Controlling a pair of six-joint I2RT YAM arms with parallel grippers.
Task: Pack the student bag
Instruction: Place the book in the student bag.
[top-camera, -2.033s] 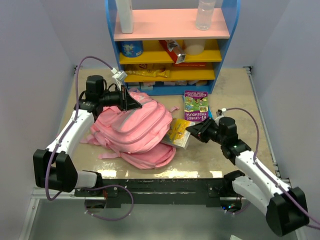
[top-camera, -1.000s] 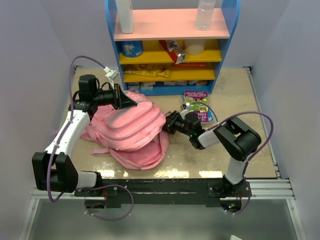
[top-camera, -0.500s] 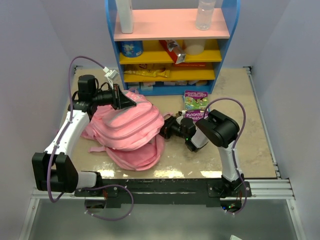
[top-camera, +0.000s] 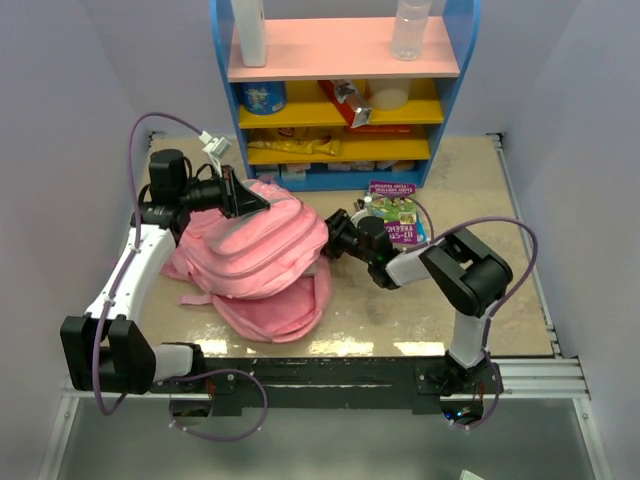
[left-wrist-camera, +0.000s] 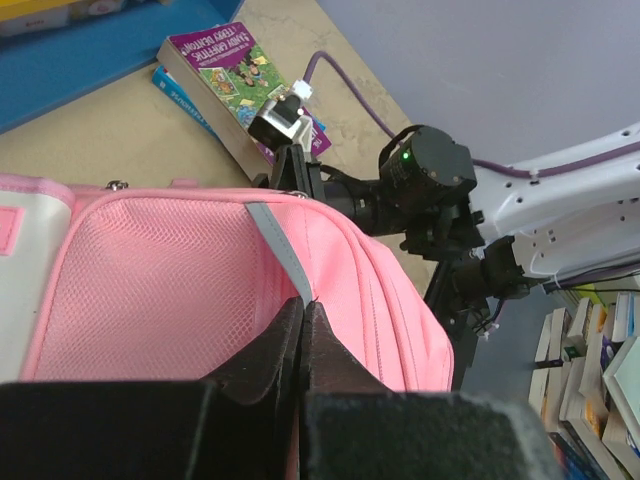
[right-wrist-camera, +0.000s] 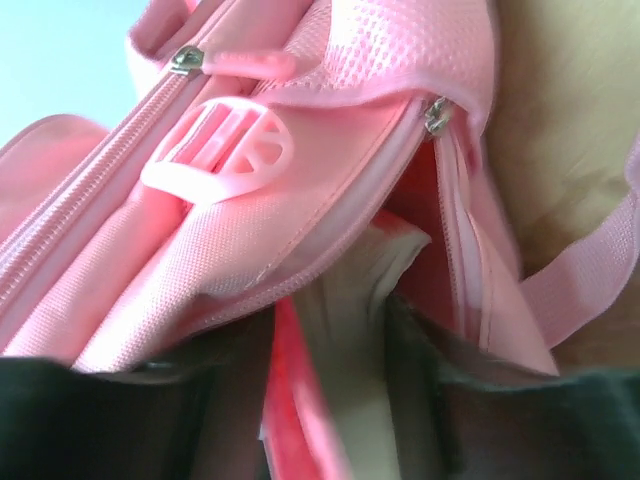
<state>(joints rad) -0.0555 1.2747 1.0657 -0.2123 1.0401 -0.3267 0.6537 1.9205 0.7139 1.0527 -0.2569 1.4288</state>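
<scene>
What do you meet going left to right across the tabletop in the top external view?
left arm → student bag → right gripper, at the bag's right edge → purple book

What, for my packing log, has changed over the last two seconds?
The right arm swung in toward the bag and apparently pushed the yellow book inside; only a small edge still shows from above. Right fingers are at the opening. Left fingers still pinch the bag's top edge; the books by the shelf stayed.
</scene>
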